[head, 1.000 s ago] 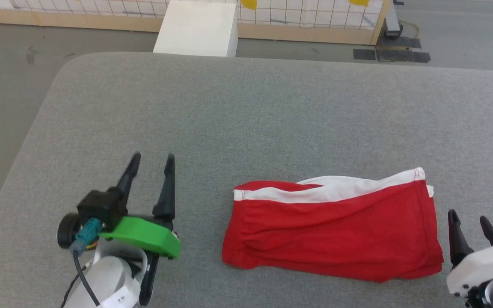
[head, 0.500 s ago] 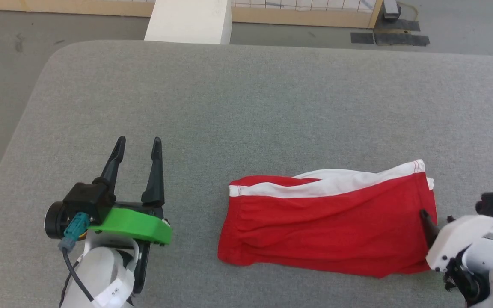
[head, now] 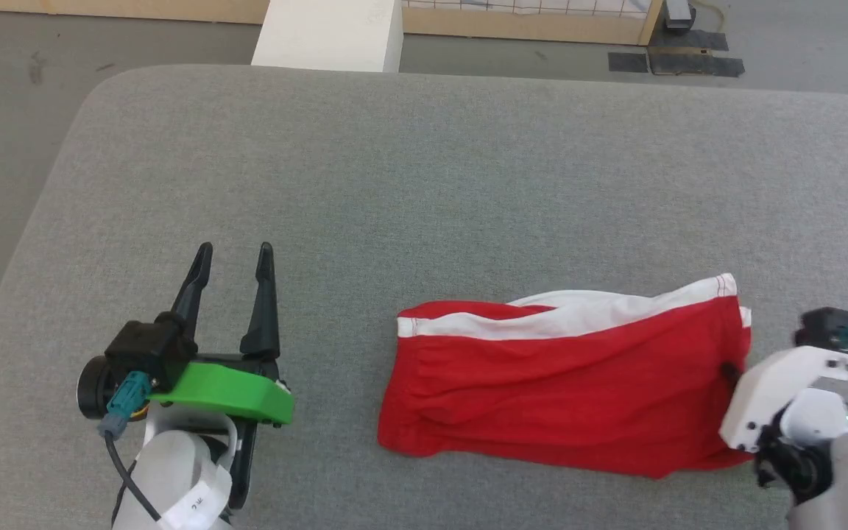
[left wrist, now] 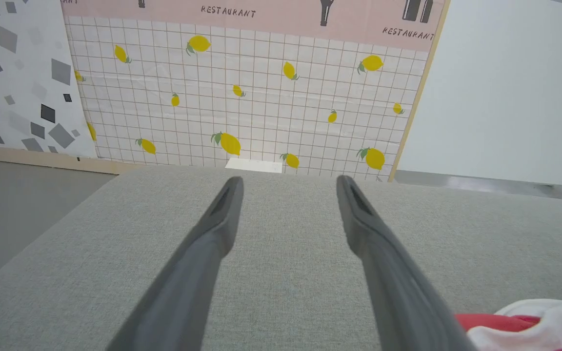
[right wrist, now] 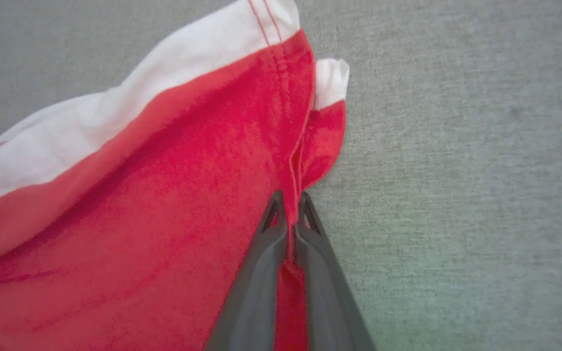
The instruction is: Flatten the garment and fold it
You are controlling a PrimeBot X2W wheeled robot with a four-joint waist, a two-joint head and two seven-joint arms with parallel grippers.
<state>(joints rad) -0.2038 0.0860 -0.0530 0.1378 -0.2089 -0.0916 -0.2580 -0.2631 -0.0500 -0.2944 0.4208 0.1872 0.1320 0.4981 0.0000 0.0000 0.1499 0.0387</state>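
right gripper [right wrist: 289, 204] pinches garment [right wrist: 164, 195] seam

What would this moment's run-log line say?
garment: folded over, wrinkled, on grey table | right gripper: jaws shut on garment's right edge | left gripper: jaws open, empty, left of garment

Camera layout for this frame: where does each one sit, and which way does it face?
Head view: on the head, looking forward and down at the grey table and the red shorts; shows the open left gripper lower left and the white right wrist lower right.
Left wrist view: looks along its own spread fingers, across the table toward a lemon-print wall.
Right wrist view: looks down along the right gripper, shut on the shorts' side edge.
Shared: all three show the shorts and the table.
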